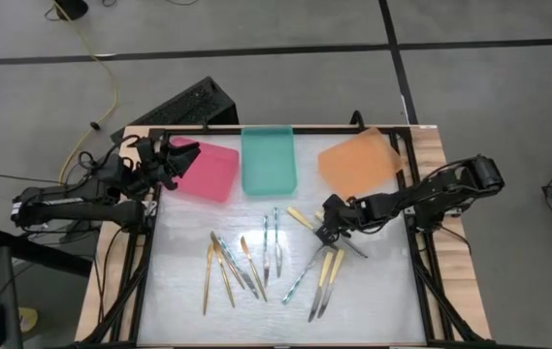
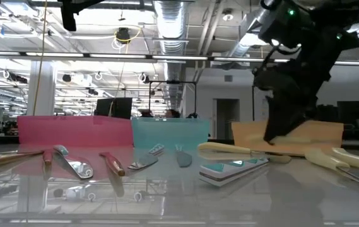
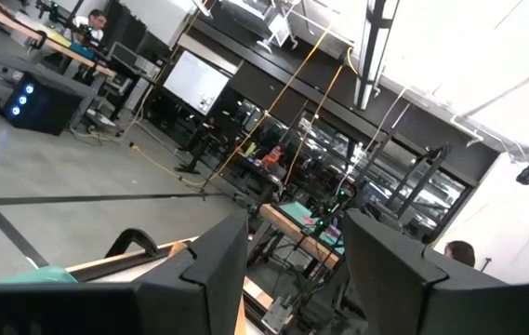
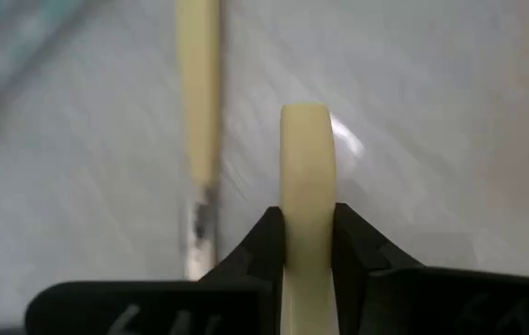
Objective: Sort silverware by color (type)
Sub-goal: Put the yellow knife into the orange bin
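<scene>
right gripper (image 4: 307, 244) | low over table | clamping pale-yellow utensil (image 4: 307, 177)

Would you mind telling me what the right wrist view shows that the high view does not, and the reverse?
Only the right wrist view shows the grip itself: the right gripper closed on a pale yellow handle.

Only the high view shows the layout: pink tray, teal tray and orange tray along the far edge, other silverware spread on the table, and the left gripper waiting by the pink tray.

Both show a second yellow-handled utensil lying close by.
</scene>
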Controlling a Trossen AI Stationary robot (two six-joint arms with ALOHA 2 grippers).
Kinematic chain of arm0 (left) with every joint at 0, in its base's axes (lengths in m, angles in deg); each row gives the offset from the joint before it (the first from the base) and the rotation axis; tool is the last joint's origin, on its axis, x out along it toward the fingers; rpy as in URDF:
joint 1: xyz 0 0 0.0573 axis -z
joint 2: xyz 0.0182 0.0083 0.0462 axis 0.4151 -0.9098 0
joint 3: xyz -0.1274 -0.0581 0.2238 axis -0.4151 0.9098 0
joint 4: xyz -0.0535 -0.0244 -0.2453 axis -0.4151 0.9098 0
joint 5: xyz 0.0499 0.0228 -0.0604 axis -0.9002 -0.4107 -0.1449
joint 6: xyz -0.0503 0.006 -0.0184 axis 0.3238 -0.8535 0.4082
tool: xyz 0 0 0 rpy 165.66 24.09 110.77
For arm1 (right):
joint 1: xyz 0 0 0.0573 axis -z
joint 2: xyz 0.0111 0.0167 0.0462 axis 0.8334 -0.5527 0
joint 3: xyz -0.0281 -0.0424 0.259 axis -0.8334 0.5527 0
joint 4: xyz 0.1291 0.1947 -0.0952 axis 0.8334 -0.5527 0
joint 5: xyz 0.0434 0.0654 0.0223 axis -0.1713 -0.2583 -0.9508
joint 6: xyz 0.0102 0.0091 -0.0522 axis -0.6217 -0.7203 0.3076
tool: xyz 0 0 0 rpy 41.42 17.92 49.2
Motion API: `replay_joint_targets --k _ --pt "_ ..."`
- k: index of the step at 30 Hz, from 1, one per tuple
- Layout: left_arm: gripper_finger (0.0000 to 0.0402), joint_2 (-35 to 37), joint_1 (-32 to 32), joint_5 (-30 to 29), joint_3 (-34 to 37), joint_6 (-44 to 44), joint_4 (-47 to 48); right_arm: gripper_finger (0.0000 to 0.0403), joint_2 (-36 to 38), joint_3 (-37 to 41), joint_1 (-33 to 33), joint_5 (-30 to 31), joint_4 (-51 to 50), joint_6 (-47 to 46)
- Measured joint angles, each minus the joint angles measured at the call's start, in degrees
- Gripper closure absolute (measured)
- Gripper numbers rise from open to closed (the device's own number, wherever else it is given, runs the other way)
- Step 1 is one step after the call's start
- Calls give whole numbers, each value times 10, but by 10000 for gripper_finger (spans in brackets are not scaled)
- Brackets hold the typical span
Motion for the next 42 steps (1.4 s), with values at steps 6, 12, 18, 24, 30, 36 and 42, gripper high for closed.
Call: replay_joint_targets --k 6,12,18,24,30,36,42 --pt "237 0 0 0 0 0 0 342 38 0 11 10 0 5" --pt "237 0 0 0 0 0 0 342 97 -1 32 27 7 14" --pt "237 0 0 0 0 0 0 342 172 -2 75 51 9 41" --pt "237 0 0 0 0 0 0 342 231 -2 134 52 26 94" --pt "237 0 0 0 0 0 0 342 262 -2 202 51 53 164" --pt "237 0 0 0 0 1 0 342 275 -2 273 51 64 281" --pt "237 0 0 -11 0 2 0 342 274 -2 336 20 87 461"
